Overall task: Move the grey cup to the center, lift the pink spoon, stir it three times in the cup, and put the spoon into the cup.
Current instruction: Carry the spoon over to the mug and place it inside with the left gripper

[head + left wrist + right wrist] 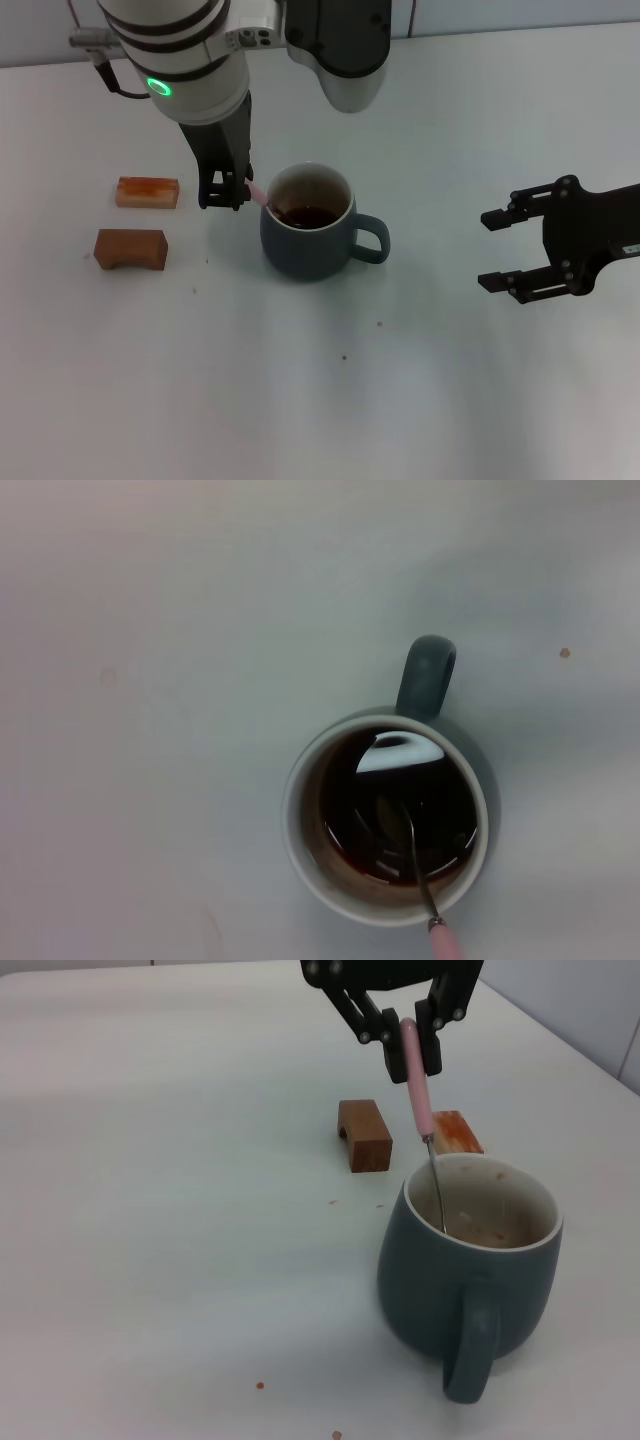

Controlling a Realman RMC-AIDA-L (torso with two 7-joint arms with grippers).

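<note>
The grey cup stands near the middle of the white table, its handle pointing toward the robot's right, with dark brown liquid inside. The pink spoon leans over the cup's left rim. Its metal stem dips into the liquid, and its pink handle rises above the rim. My left gripper hangs just left of the cup, shut on that pink handle, as the right wrist view shows. My right gripper hovers open well to the cup's right, with nothing between its fingers.
Two brown wooden blocks lie left of the cup, one farther back and one nearer. A few small dark specks dot the table in front of the cup.
</note>
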